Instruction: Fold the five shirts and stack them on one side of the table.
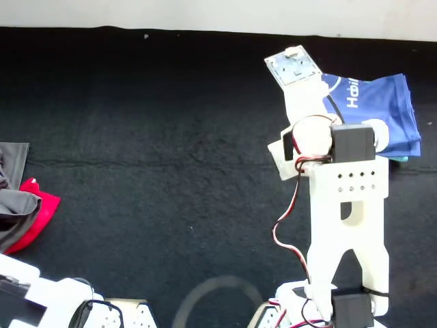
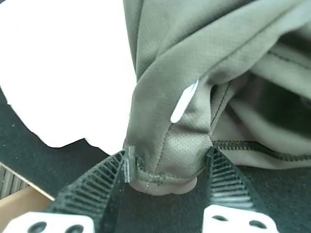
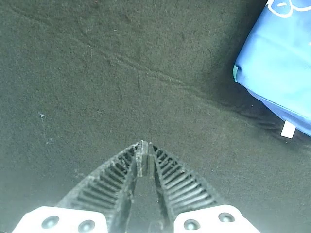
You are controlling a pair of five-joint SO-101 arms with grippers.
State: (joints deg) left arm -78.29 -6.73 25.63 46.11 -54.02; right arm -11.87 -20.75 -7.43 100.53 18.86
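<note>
Your left gripper point(image 2: 169, 160) is open around the grey shirt point(image 2: 204, 58) at the table's point(image 1: 150, 137) left edge. The right gripper point(image 3: 143, 150) is closed and empty beside the folded blue shirt point(image 1: 372, 113), far right corner. Next up, I'd guess: drag grey out flat.

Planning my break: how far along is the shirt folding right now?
Done: a blue shirt lies folded on the right side of the table. Claws: the left claw is open at the grey shirt's hem; the right claw is shut, empty. Remaining: the red shirt lies crumpled.
</note>
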